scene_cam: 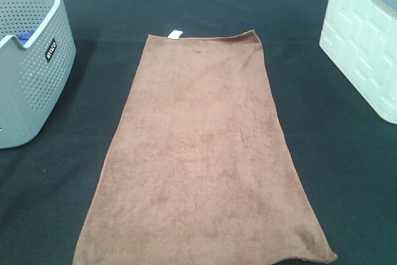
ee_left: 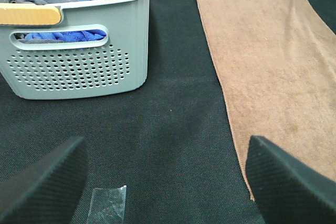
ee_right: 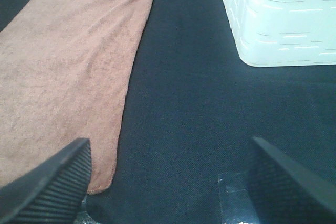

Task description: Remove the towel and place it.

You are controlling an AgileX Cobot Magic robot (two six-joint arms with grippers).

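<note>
Towel [scene_cam: 201, 153] flat on black cloth [scene_cam: 347, 172], centre, tag at 12 o'clock. Left gripper [ee_left: 165, 182], right gripper [ee_right: 170, 179] spread wide, empty. Pickup not begun; next: pinch near corners.

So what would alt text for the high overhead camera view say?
A long brown towel lies flat on a black cloth surface, its white tag at the far edge. A grey perforated basket stands left, a white bin right.
</note>
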